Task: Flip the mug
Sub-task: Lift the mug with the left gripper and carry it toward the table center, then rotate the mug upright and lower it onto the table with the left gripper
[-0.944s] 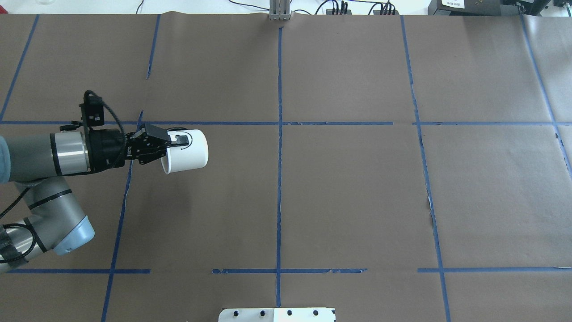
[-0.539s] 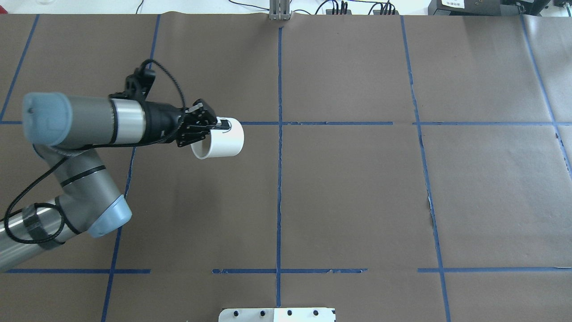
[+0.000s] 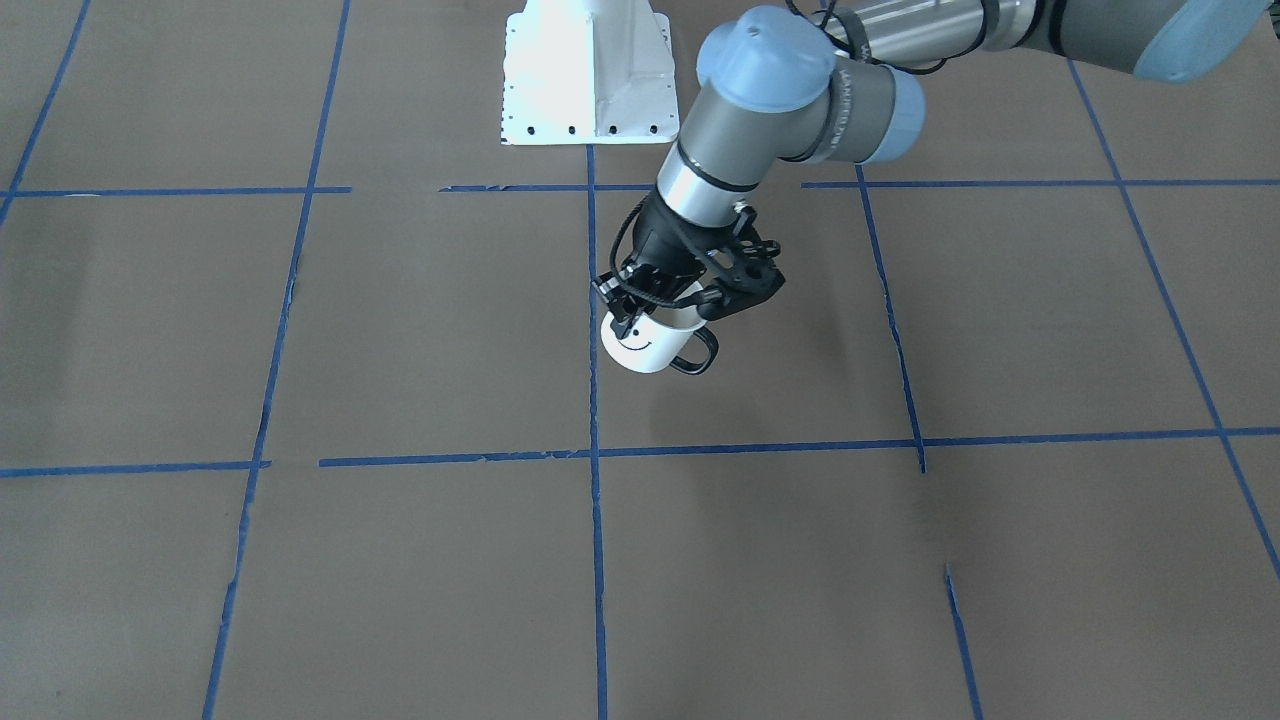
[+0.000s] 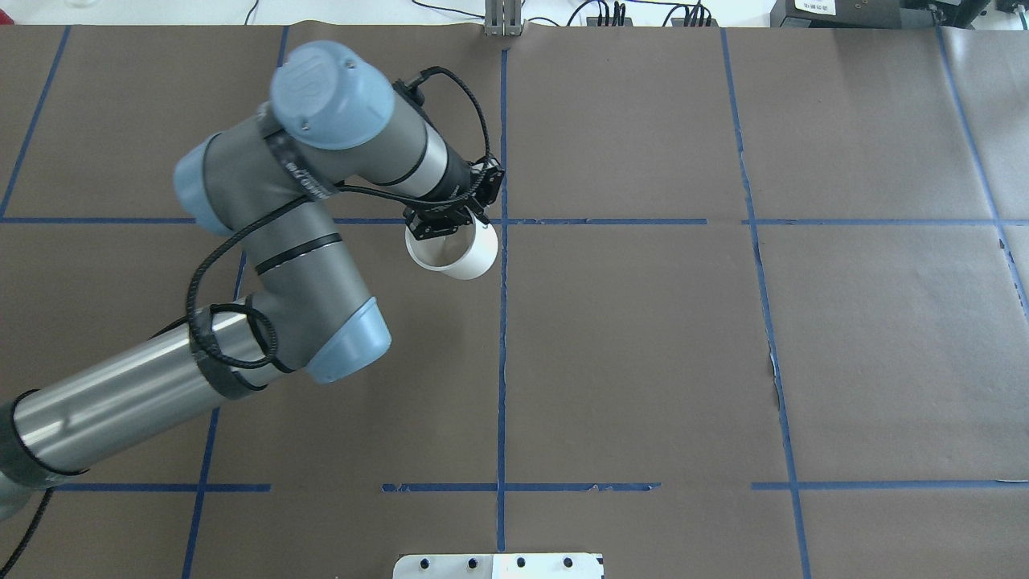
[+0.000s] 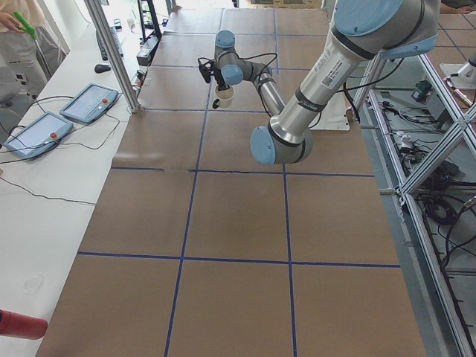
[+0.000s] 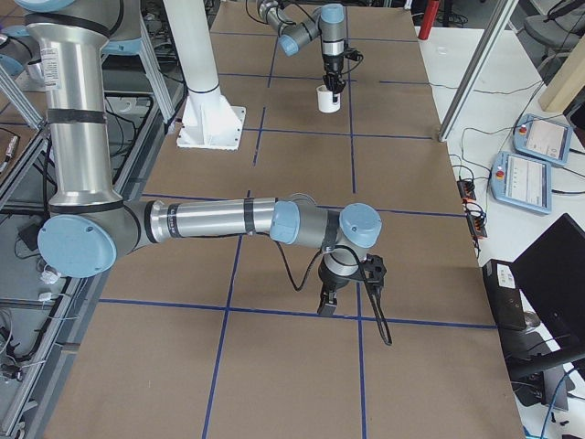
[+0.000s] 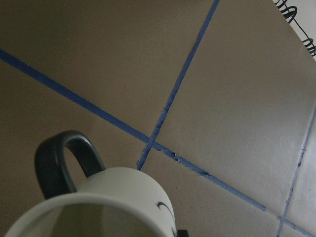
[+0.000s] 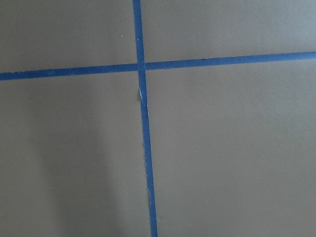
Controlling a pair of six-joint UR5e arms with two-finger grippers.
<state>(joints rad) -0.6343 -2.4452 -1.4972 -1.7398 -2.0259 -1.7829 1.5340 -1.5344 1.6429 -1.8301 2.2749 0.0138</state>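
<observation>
Whereas the mug (image 3: 645,347) lay sideways half a second ago, it now hangs mouth-up (slightly tilted) above the desk (image 3: 400,330) beside the centre tape line (image 3: 592,420), its rim clamped by the left end effector (image 3: 655,303). Flip judged essentially done; set-down outstanding. The right end effector (image 6: 327,302) is parted.

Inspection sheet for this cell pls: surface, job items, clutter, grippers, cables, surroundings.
Surface: brown paper cover with a blue tape grid, tape torn in places.
Job's things: mug mouth-up, slightly tilted, smiley toward the front camera, apparently off the surface.
Clutter: nothing seen.
Grippers: left gripper shut on the mug's rim; right gripper low over the paper, open.
Cables: black cable looped at the left wrist; another cable at the right wrist.
Surroundings: white base; teach pendants on the side bench.
</observation>
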